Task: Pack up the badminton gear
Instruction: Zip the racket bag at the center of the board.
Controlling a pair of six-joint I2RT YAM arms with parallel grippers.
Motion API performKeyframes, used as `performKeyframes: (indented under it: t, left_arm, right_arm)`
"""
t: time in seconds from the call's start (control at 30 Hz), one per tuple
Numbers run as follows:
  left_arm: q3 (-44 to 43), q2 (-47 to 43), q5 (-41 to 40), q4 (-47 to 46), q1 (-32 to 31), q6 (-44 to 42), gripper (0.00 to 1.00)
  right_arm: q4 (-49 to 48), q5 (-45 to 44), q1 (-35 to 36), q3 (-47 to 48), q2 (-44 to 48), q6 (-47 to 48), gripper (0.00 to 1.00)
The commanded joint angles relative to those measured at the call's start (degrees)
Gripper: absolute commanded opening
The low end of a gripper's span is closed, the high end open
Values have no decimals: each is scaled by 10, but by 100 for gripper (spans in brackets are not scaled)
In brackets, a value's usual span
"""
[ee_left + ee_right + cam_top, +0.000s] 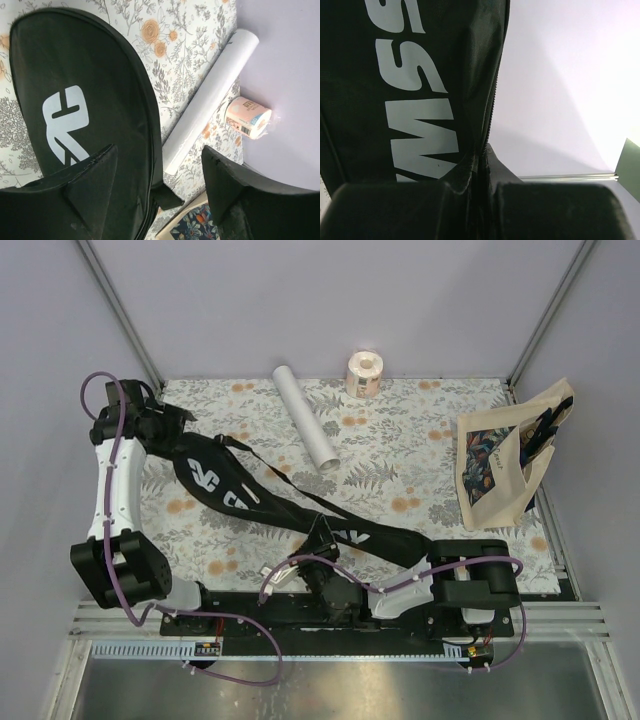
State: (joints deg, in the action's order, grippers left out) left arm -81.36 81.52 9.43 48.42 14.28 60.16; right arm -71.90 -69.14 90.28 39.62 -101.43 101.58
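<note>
Long black racket bag (225, 490), white lettering, lies diagonal, wide end far left; white tube (305, 418) on its side just beyond

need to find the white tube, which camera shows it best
Top external: the whole white tube shows, end to end. Left wrist also shows it, slanted. Right wrist misses it, seeing mostly the black bag.

Racket bag (420, 80): big white block letters run down the left of the right wrist view, cropped at the edges, and read "SSW". In the left wrist view, left centre, there is one white stylised letter on the bag, likely "R". The bag lettering in the top view is too small to read. The paper roll (247, 117) at right centre has a printed label and barcode, both illegible.
</note>
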Motion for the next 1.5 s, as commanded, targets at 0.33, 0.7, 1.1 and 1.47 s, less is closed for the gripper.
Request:
performKeyframes:
  t: [0.33, 0.7, 1.1, 1.47]
  left_arm:
    - [46, 16, 67, 0, 7, 16, 3]
    - [109, -60, 89, -104, 7, 44, 0]
    - [252, -137, 178, -306, 7, -2, 0]
    - [335, -130, 266, -482, 16, 70, 0]
  right_arm:
    - [-138, -20, 17, 1, -9, -47, 0]
    - [263, 20, 14, 34, 112, -472, 70]
    - [716, 582, -177, 196, 271, -990, 76]
    - [749, 936, -399, 424, 42, -1045, 84]
